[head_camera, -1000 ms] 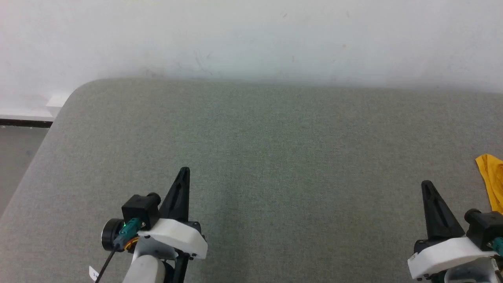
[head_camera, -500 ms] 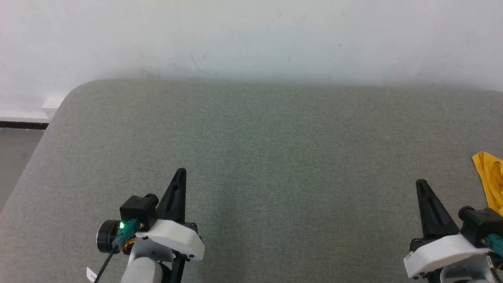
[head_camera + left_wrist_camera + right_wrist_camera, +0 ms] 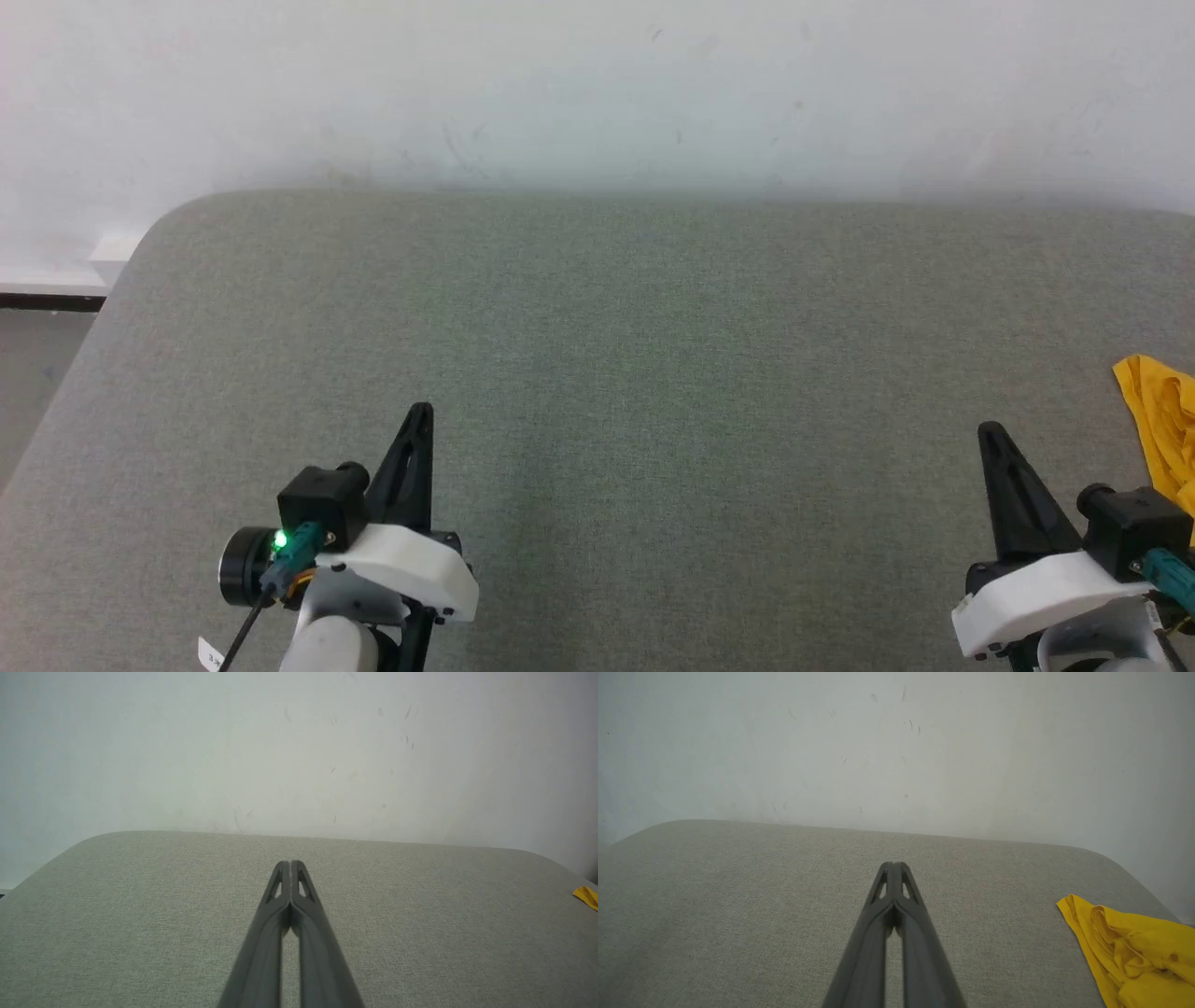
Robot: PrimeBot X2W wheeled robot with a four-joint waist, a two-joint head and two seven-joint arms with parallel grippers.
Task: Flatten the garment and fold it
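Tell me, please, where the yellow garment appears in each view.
Head view: garment at the right edge, below centre.
Left wrist view: garment, a sliver at the right edge.
Right wrist view: garment, crumpled, lower right corner.
Shared landmark: grey padded surface meeting the white wall.

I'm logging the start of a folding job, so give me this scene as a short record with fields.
surface: grey fabric table, white wall behind
shirt: yellow, crumpled, near the table's right end
left jaws: shut, empty
right jaws: shut, empty, beside the shirt, not touching
progress: not yet flattened or folded
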